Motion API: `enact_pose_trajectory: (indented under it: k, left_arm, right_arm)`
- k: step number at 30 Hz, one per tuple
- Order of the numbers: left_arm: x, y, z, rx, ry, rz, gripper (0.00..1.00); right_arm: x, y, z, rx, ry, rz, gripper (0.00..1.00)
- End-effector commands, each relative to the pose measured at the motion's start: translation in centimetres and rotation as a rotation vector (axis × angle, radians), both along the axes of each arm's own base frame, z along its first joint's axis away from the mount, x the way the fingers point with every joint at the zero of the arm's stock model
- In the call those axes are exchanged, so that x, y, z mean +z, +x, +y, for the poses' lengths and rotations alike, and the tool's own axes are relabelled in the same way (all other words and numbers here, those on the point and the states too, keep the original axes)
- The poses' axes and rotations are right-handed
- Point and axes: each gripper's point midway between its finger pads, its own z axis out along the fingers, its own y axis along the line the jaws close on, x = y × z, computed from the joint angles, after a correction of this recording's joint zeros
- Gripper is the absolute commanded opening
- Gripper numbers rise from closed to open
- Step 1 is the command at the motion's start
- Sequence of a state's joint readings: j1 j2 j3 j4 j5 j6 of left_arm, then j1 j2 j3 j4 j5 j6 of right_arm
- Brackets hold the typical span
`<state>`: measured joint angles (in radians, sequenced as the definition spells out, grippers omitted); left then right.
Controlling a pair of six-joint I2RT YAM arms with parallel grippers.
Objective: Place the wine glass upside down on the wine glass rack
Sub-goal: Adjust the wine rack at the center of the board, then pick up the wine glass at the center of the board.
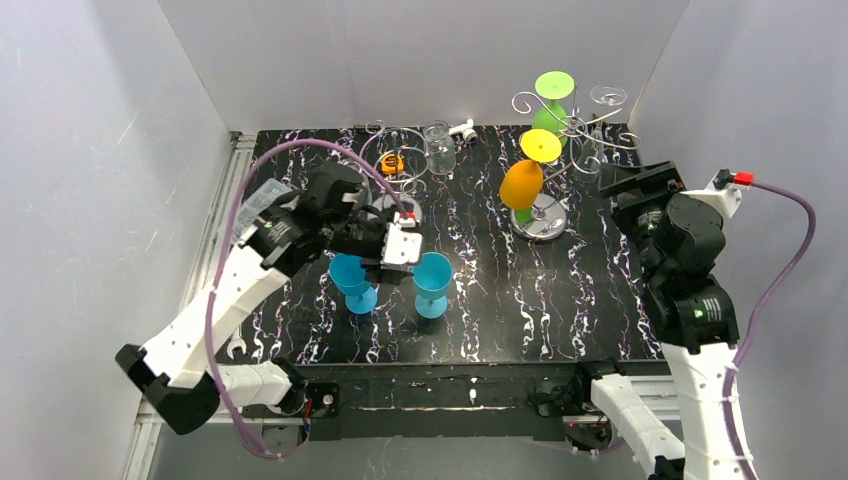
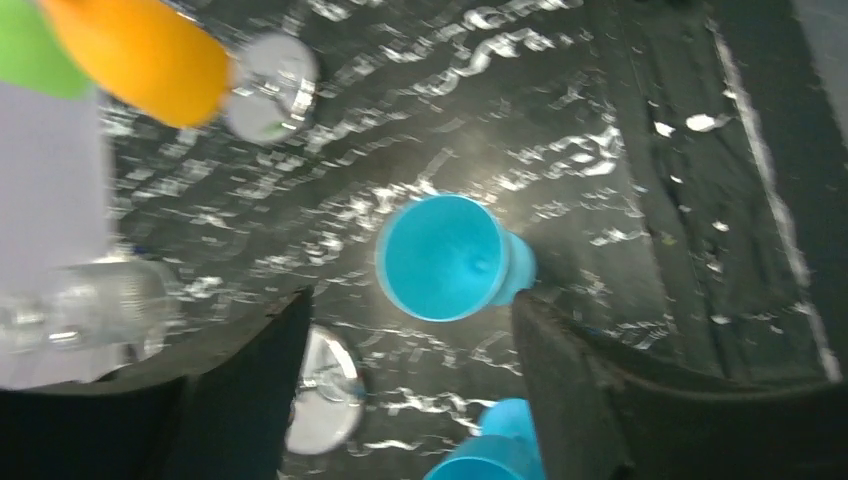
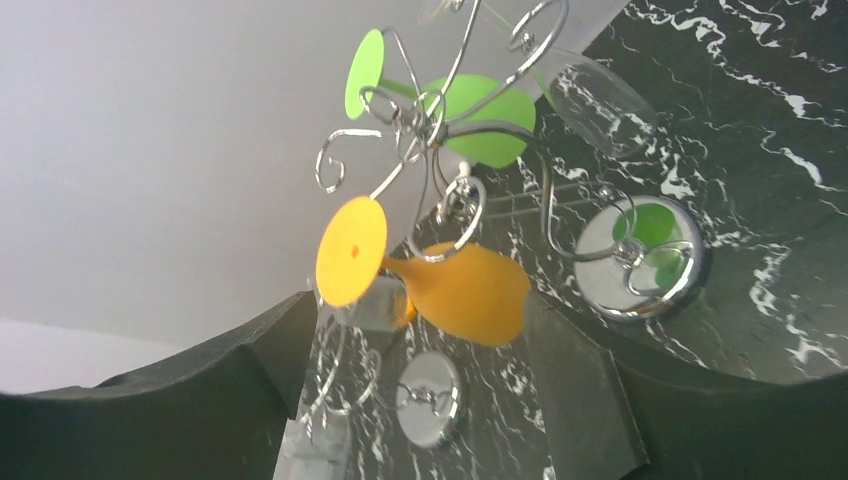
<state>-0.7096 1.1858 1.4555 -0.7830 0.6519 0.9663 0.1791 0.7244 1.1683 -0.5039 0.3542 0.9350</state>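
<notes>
Two blue wine glasses (image 1: 352, 280) (image 1: 432, 282) stand upright on the black marbled table. My left gripper (image 1: 392, 268) hovers between them, open and holding nothing. In the left wrist view one blue glass (image 2: 450, 255) lies ahead of the open left gripper (image 2: 410, 300), and the other (image 2: 495, 450) sits low beside the right finger. The wine glass rack (image 1: 545, 150) (image 3: 430, 115) carries an orange glass (image 1: 522, 183) (image 3: 470, 290), a green glass (image 1: 548, 112) and a clear glass (image 1: 607, 96), all upside down. My right gripper (image 1: 622, 186) (image 3: 425, 300) is open just short of the orange glass.
A shorter wire stand with loop rings (image 1: 395, 165) stands at the back left with a clear glass (image 1: 438, 148) beside it; its round base (image 3: 428, 397) shows between my right fingers. White walls close in on three sides. A small white object (image 1: 462, 128) lies at the back edge.
</notes>
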Motion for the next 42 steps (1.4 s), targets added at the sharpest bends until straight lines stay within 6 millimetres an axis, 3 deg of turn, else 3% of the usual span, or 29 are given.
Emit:
enact_pose_trajectory:
  k: [1, 7, 13, 18, 21, 24, 29, 32, 36, 42]
  left_arm:
    - [-5.1, -2.3, -0.1, -0.060, 0.105, 0.236, 0.59]
    - [-8.0, -1.1, -1.9, -0.081, 0.178, 0.307, 0.52]
    - [-10.6, 0.1, -3.3, -0.138, 0.263, 0.242, 0.48]
    - [-10.4, 2.7, -4.5, -0.111, 0.286, 0.187, 0.47]
    - [-9.6, 3.0, -4.9, -0.130, 0.268, 0.154, 0.47]
    - [-9.4, 2.9, -4.9, -0.154, 0.260, 0.130, 0.51]
    - [-12.3, 3.4, -4.1, -0.221, 0.347, 0.099, 0.64]
    - [-13.8, 3.7, -3.7, -0.262, 0.407, 0.103, 0.65]
    - [-15.3, 4.6, -3.8, -0.275, 0.458, 0.100, 0.50]
    - [-15.5, 4.5, -3.7, -0.297, 0.468, 0.092, 0.14]
  right_arm:
    - [0.8, -3.2, 0.3, 0.077, -0.105, 0.007, 0.84]
    - [0.4, -6.0, 0.5, 0.141, -0.189, 0.016, 0.83]
    - [-2.3, -6.9, 1.1, 0.193, -0.219, 0.029, 0.82]
    - [-3.8, -6.9, 1.4, 0.218, -0.237, 0.050, 0.81]
    - [-4.1, -6.7, 1.5, 0.222, -0.246, 0.062, 0.81]
    - [-4.4, -6.5, 1.7, 0.232, -0.246, 0.070, 0.80]
    - [-4.5, -6.4, 1.9, 0.243, -0.235, 0.066, 0.78]
    - [-4.6, -6.8, 1.9, 0.245, -0.240, 0.069, 0.78]
    - [-4.7, -7.3, 1.8, 0.248, -0.242, 0.087, 0.79]
    - [-5.8, -7.6, 3.3, 0.308, -0.165, 0.144, 0.89]
